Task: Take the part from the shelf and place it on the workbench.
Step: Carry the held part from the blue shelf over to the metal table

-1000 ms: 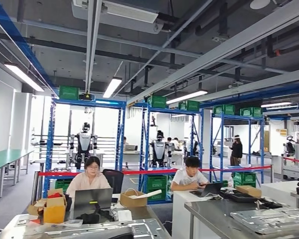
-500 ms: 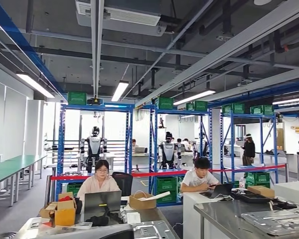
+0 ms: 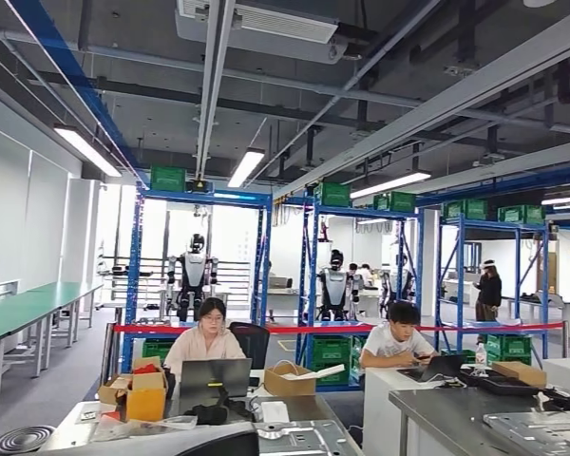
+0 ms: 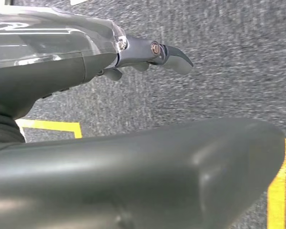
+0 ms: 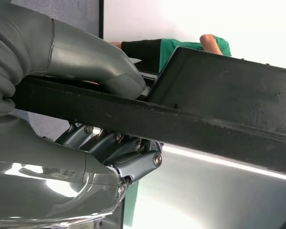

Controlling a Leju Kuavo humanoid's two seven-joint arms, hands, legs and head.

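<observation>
In the right wrist view my right hand (image 5: 67, 138) grips a flat black part (image 5: 220, 95) by its long edge. The thumb (image 5: 98, 62) lies on one face and the darker fingers (image 5: 134, 157) press the other. My left hand (image 4: 98, 57) hangs over grey carpet, its fingers (image 4: 170, 52) stretched out and holding nothing. A steel workbench (image 3: 446, 410) stands at the lower right of the head view, a flat metal plate (image 3: 537, 429) lying on it. Blue shelf racks (image 3: 196, 199) stand further back.
Two people sit at laptops behind desks (image 3: 210, 337) (image 3: 400, 342), with cardboard boxes (image 3: 135, 394) beside them. Red barrier tape (image 3: 339, 329) runs along the racks. Green-topped benches (image 3: 24, 309) line the left wall. Yellow floor lines (image 4: 48, 125) show beneath my left hand.
The whole head picture has slid to the right over the three frames, so the camera has turned to the left. The racks, desks and people keep their places among themselves.
</observation>
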